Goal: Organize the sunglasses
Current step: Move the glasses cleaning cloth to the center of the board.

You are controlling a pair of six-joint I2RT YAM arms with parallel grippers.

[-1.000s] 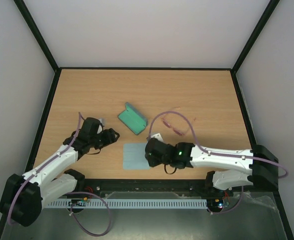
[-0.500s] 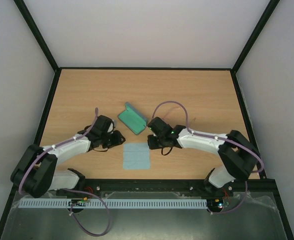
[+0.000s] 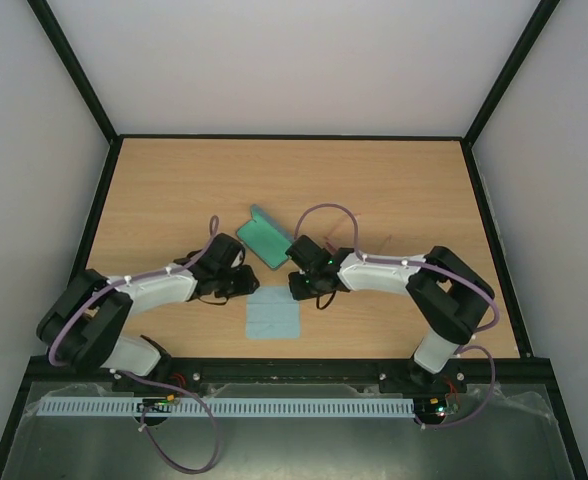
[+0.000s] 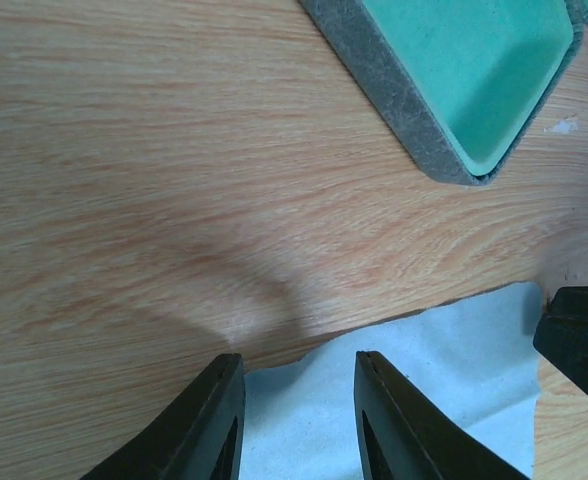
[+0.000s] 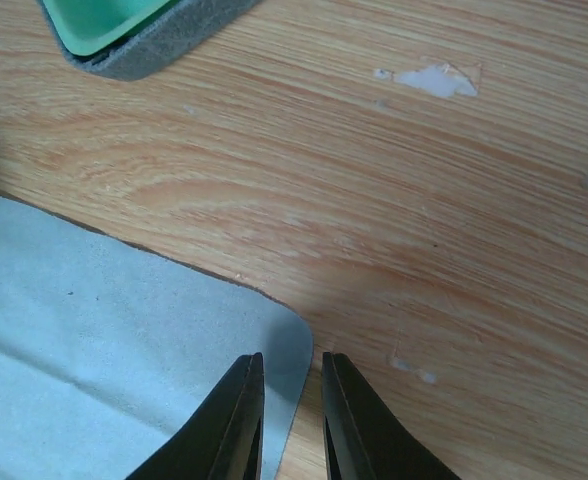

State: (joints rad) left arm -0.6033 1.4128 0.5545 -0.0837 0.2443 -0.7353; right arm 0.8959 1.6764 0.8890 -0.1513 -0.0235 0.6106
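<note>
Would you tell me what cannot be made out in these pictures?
Sunglasses: top view, mostly hidden beneath the right arm; only a thin pink sliver shows.
Case: both wrist views, cut off by the frame edge.
Cloth: wrist views, contact with left gripper or right gripper unclear.

In both wrist views you get only a corner of the case [image 4: 454,70]; the top edge cuts off the rest. The cloth [image 4: 444,380] below the case runs off the bottom edge. Right of the case, the right arm [image 3: 374,272] hides the sunglasses [image 3: 386,239] except a faint pink sliver.
</note>
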